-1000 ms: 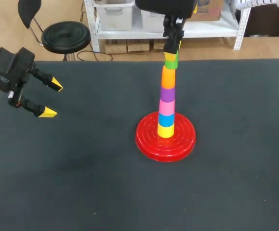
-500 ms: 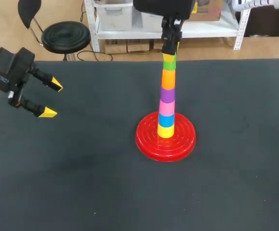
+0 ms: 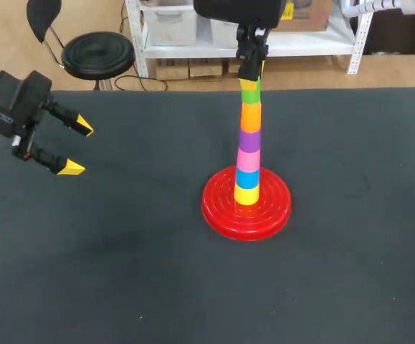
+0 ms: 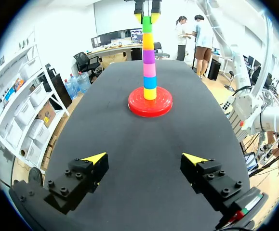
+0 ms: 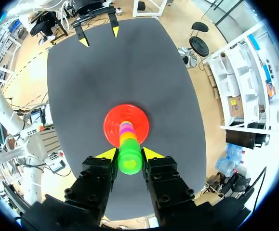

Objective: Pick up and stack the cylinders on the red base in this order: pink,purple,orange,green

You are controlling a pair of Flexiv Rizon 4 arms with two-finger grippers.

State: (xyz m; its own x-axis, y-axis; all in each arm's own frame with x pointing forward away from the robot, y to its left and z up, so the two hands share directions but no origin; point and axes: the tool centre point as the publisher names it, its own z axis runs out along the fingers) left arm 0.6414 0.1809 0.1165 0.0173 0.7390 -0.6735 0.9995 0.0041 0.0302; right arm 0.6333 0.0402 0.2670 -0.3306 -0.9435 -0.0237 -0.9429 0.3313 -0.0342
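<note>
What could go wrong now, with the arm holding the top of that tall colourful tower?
The right arm's fingers grip the green cylinder atop a tall, narrow tower. If they open unevenly or lift off crooked, they could drag the green piece away. A sideways nudge up there might tip the whole tower off the red base.

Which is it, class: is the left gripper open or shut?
Open. The left gripper holds its yellow-tipped fingers wide apart, with nothing between them.

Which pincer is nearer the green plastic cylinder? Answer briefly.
Right. The right pincer straddles the green plastic cylinder atop the stack; the left pincer hangs far off leftward.
</note>
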